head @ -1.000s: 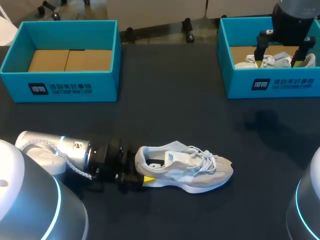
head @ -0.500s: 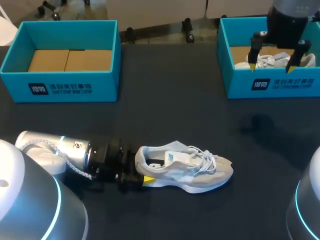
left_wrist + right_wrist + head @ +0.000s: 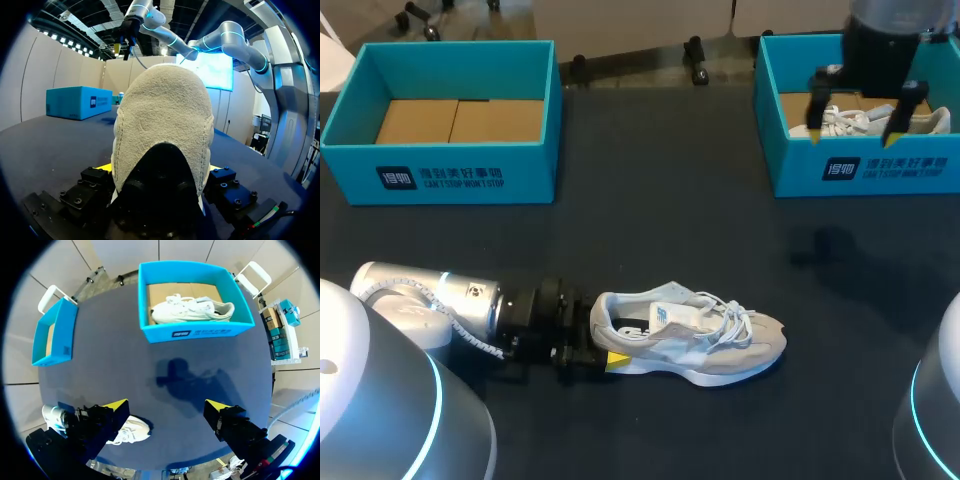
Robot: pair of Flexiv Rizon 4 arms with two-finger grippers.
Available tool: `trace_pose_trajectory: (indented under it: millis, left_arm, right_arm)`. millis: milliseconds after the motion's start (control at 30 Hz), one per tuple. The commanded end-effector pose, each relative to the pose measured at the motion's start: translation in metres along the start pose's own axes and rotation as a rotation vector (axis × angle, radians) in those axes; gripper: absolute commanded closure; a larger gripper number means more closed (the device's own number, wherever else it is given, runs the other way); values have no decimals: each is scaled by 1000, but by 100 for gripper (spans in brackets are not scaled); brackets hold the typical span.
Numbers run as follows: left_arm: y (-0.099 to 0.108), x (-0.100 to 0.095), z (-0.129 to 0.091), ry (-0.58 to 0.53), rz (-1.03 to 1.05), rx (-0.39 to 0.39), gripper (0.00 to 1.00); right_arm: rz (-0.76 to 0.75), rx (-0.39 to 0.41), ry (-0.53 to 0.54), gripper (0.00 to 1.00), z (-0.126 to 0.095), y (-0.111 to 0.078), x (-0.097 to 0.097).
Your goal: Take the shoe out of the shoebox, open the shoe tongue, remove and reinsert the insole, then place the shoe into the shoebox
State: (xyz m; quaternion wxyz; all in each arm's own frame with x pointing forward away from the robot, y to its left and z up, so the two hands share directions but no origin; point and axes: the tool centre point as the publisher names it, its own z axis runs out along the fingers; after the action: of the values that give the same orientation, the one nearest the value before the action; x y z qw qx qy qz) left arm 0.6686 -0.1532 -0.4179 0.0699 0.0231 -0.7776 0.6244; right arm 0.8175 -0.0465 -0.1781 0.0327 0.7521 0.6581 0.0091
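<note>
Left jaws clamp shoe (image 3: 692, 338), twin (image 3: 192, 310) in shoebox (image 3: 195, 333)

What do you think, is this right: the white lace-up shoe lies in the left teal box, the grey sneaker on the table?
No. The head view shows the white lace-up shoe in the right teal box; the grey sneaker is on the table.

Our head camera looks down over the bench (image 3: 660, 200); left wrist hugs the shoe (image 3: 160, 120) heel; right wrist, high up, shares both.
</note>
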Motion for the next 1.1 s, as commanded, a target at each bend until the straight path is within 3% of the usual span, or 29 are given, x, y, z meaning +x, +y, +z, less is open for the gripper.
trace_pose_trajectory:
  millis: [33,267,500,1033,1100]
  left_arm:
    - [-1,1,-1,-2,-1,-2,100]
    - [-1,1,-1,-2,-1,-2,100]
    - [-1,1,-1,-2,-1,-2,100]
    - [-1,1,-1,-2,-1,-2,100]
    - [-1,1,-1,-2,-1,-2,100]
  right_arm:
    - [4,5,-47,0,16,-10,39]
    - [26,-43,-18,0,15,-53,70]
    - [71,-40,34,0,12,-93,94]
    - [71,-40,34,0,12,-93,94]
    - [91,-40,8,0,17,-99,114]
